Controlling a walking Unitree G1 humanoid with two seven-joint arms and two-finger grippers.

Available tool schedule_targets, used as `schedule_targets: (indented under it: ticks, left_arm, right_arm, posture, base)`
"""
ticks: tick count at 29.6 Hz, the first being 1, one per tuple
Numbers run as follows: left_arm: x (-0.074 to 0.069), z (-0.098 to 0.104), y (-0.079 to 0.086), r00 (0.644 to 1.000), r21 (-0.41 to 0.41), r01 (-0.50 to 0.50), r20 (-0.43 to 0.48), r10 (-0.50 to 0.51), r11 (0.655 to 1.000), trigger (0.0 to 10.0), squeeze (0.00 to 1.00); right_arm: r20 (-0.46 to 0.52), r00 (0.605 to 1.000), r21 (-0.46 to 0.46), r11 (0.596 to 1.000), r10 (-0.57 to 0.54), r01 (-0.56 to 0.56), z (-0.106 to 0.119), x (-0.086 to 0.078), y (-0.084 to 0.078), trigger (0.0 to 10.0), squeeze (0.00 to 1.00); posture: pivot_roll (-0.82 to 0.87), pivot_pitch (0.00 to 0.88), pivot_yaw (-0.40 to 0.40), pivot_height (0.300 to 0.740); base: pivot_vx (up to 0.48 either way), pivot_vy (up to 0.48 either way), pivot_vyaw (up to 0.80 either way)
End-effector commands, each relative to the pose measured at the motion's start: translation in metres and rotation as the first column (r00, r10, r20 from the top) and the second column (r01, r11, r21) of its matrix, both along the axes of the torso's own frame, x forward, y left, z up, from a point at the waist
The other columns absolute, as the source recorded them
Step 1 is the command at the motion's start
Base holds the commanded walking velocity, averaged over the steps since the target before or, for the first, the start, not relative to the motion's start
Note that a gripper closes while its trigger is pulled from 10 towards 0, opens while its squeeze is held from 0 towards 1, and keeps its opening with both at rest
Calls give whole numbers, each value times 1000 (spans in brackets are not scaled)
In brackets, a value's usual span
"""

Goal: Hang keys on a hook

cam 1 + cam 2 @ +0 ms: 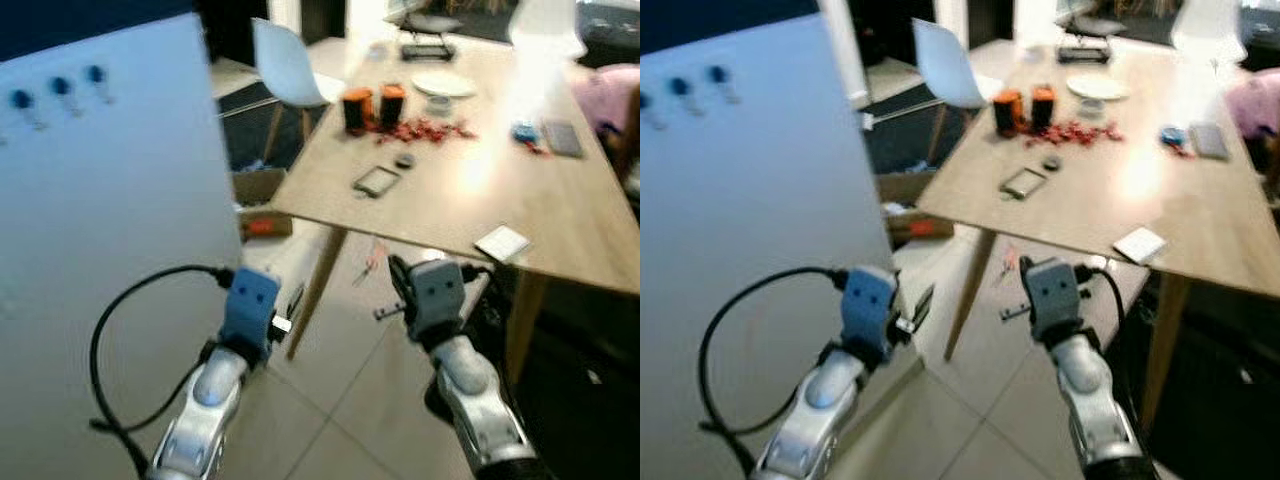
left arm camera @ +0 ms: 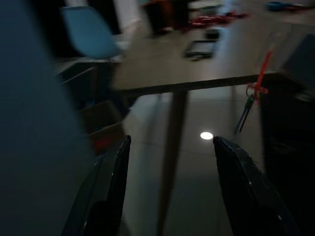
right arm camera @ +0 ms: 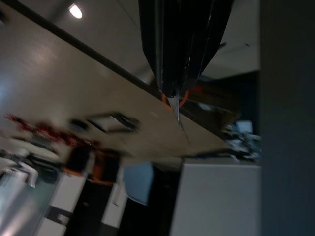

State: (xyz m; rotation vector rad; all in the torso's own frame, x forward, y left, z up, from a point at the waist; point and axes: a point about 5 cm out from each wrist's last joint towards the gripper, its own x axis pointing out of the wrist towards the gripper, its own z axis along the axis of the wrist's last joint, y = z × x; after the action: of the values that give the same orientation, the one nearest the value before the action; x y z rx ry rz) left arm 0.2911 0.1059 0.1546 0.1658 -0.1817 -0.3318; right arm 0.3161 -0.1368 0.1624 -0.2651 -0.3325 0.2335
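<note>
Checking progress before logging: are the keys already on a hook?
No, the right gripper is shut on the keys, which dangle beside the table, away from the hooks.

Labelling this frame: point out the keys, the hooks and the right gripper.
keys (image 2: 251, 101): left wrist view, the hanging bunch.
hooks (image 1: 60, 88): left eye view, middle dark knob on the white board.
right gripper (image 3: 179, 91): right wrist view, between the fingertips.

head stereo downward, wrist views along claws
</note>
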Motion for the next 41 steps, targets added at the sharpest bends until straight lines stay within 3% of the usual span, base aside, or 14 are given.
schedule_targets:
  ticks: [1, 29, 35, 41]
  left_arm:
    - [-2, -4, 0, 1000, 12, 3, -11, -3, 1000, 10000, 0]
    - [-1, -3, 2, 1000, 18, -10, -11, 10, 1000, 10000, 0]
    - [11, 20, 10, 993, -86, -116, 20, 118, 990, 10000, 0]
    - [19, 43, 13, 987, -148, -136, 70, 147, 980, 10000, 0]
  right_arm:
    - [-22, 1000, 2, 1000, 6, -6, -6, -1, -1, 10000, 0]
    - [-12, 1000, 7, 1000, 14, -14, -6, -2, 2, 10000, 0]
    - [32, 999, 6, 999, -33, 33, 7, 3, -8, 10000, 0]
    - [65, 995, 38, 996, -80, 77, 21, 9, -18, 10000, 0]
  posture:
    - [63, 155, 4, 740]
    - [76, 151, 9, 740]
    - [76, 162, 9, 740]
    - [76, 168, 11, 740]
  base:
    - [0, 0, 781]
    - [0, 0, 783]
    - [0, 0, 784]
    - [0, 0, 652]
